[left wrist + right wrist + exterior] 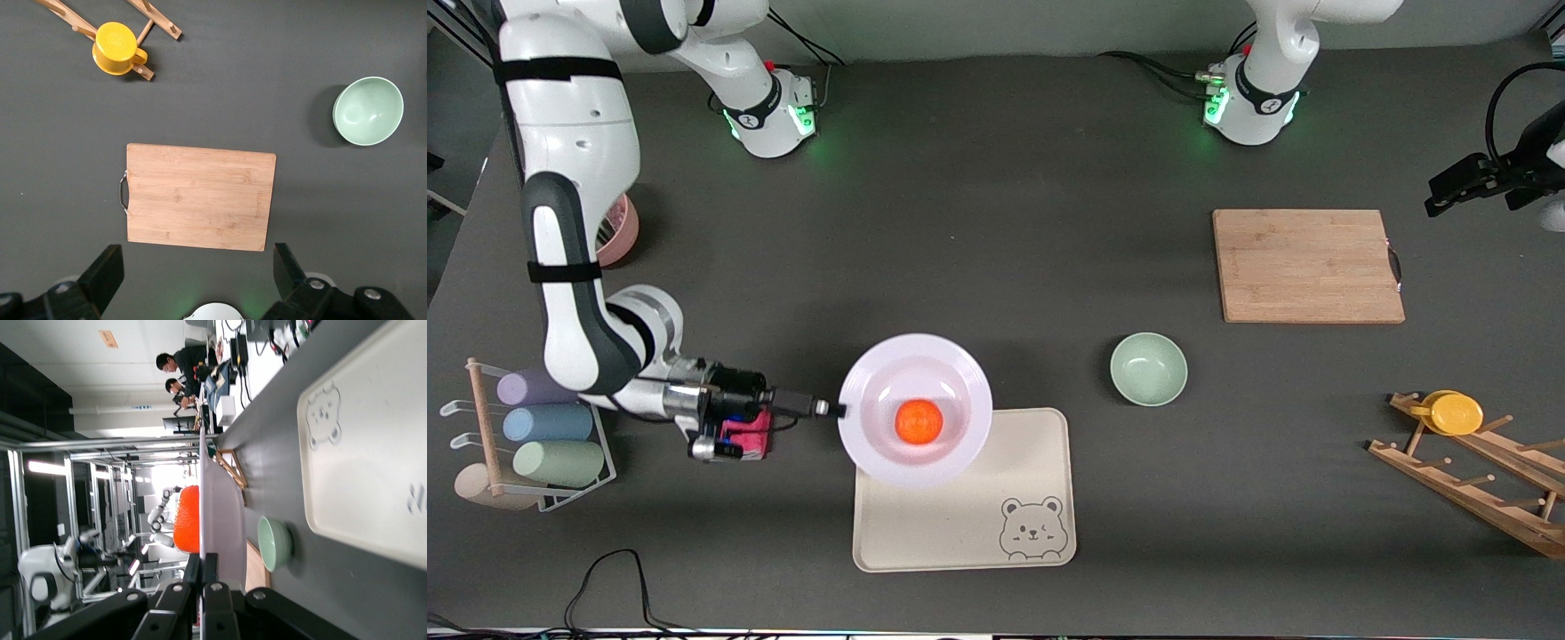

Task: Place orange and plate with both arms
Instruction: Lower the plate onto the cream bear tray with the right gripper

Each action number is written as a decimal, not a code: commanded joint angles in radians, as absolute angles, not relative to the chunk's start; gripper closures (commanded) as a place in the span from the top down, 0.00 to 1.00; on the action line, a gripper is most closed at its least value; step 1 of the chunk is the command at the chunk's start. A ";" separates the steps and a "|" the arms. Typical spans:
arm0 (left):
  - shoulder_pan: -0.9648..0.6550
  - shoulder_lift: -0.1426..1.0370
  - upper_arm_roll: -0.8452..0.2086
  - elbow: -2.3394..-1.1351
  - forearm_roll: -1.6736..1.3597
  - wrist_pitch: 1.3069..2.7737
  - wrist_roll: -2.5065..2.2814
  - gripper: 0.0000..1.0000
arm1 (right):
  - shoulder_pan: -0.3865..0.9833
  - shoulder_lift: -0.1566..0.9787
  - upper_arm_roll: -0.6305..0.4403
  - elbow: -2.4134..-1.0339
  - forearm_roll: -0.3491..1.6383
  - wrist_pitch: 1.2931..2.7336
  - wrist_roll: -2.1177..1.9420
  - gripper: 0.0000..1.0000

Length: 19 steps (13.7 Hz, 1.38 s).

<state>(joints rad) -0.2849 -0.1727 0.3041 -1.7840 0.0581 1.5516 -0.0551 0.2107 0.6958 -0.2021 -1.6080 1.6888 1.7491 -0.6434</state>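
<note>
Right gripper pinches plate rim over bear tray; tilt would roll orange off. Left gripper spread, waiting over cutting board

Front view: the plate covers one corner of the bear tray; the right arm hides most of a pink bowl near the bench edge; the left gripper is cut by the picture's edge. Left wrist view: the wooden rack is cropped, and only the fingertips of the left gripper show. Right wrist view: the orange is half hidden by the plate rim, the tray runs out of frame, and the right gripper is cropped.
</note>
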 commanded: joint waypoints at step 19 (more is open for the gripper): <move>-0.296 -0.169 0.298 -1.782 0.064 1.554 -0.069 1.00 | 0.202 1.204 -0.181 -1.109 1.848 1.822 -0.831 0.00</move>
